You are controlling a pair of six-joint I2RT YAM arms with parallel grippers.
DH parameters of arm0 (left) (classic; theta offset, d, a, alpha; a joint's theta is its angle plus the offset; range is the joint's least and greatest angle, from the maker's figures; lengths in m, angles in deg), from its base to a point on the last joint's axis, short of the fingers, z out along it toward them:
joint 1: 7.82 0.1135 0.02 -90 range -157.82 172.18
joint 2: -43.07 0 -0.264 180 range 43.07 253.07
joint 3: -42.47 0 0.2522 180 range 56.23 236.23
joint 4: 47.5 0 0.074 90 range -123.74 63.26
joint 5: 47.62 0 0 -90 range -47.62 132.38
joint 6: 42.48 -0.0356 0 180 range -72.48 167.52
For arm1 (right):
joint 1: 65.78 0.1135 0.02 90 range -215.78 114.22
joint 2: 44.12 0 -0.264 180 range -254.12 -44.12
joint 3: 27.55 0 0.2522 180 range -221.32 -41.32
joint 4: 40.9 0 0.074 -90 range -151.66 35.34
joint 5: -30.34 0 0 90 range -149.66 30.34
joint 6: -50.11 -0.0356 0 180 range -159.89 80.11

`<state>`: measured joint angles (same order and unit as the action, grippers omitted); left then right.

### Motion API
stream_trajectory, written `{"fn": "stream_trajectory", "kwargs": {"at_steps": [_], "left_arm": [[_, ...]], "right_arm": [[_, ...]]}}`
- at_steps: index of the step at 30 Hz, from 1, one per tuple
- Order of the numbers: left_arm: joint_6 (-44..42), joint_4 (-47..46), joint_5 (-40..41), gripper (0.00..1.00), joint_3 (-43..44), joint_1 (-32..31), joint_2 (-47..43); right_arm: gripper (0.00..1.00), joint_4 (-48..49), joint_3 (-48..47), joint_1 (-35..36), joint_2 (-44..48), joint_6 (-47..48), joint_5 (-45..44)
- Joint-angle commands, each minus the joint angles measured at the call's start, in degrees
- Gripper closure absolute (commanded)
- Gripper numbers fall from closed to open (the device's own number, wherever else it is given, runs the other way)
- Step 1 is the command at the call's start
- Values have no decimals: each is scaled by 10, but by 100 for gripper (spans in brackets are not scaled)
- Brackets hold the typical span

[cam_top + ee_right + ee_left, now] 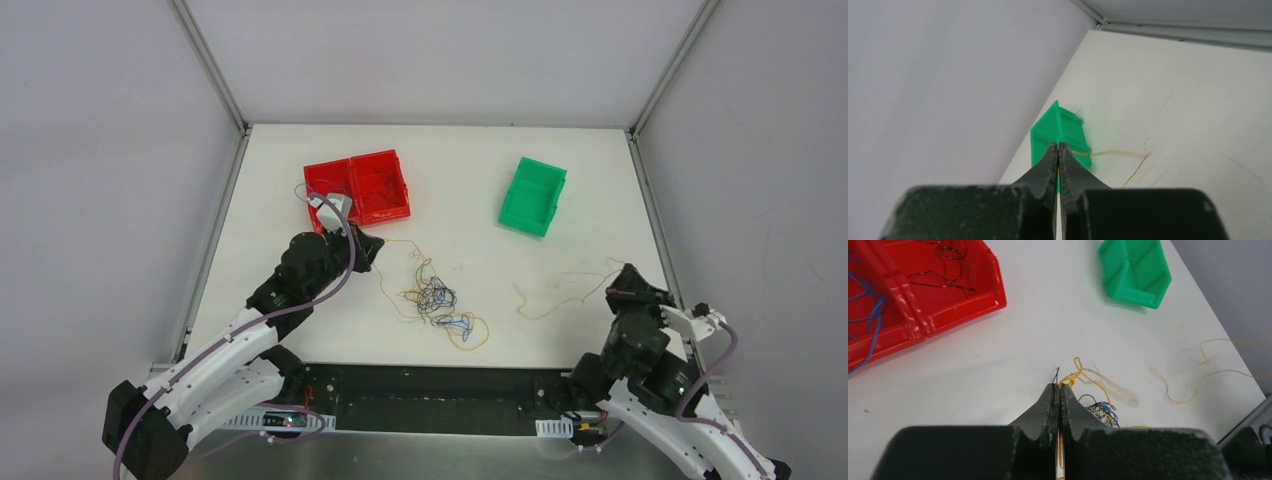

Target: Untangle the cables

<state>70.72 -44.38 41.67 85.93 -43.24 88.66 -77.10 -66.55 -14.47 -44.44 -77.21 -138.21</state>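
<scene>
— Where are the cables (pixel 440 300)?
— Mostly one tangle on the table (pixel 460 160), between my arms; some blue and black strands lie in the red bin (pixel 963 312).
— And your grippers?
— My left gripper (pixel 1059 386) is pinched tight on a yellow strand (pixel 1079 371) leading from the tangle; my right gripper (pixel 1058 146) is clamped on a separate yellow cable (pixel 1113 152) at the table's right side
</scene>
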Motion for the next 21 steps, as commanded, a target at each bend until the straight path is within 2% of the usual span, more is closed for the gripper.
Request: {"fn": "stream_trajectory", "kwargs": {"at_steps": [1,3,5,6,8,9,10,11,12,17,19,21], "left_arm": [[26,10,33,100,-12,16,-23],[21,-20,-11,100,-17,17,-19],[25,-36,-31,100,-19,17,-12],[23,-54,-55,100,-22,17,-10],[19,-98,-107,100,-28,17,-9],[19,-115,-135,100,-30,17,-6],[20,-130,-161,100,-29,17,-1],[21,-140,-183,100,-27,17,5],[23,-149,-202,100,-26,17,11],[34,-189,-273,100,-21,16,32],[40,-208,-295,100,-23,16,33],[46,-221,-311,100,-24,16,32]], "right_arm": [[100,-244,-70,2,-14,-256,-112],[100,-144,-66,5,-53,-138,-89],[100,-99,-73,4,-85,-91,-68],[100,-56,-70,4,-98,-33,-47],[98,105,-46,4,-121,118,41],[86,153,-33,4,-133,174,107],[61,178,-27,4,-146,202,160],[41,192,-28,4,-166,217,209],[33,195,-36,4,-191,227,251],[32,192,-90,3,-333,268,465],[32,214,-93,3,-368,278,564],[31,240,-89,4,-387,282,621]]}}
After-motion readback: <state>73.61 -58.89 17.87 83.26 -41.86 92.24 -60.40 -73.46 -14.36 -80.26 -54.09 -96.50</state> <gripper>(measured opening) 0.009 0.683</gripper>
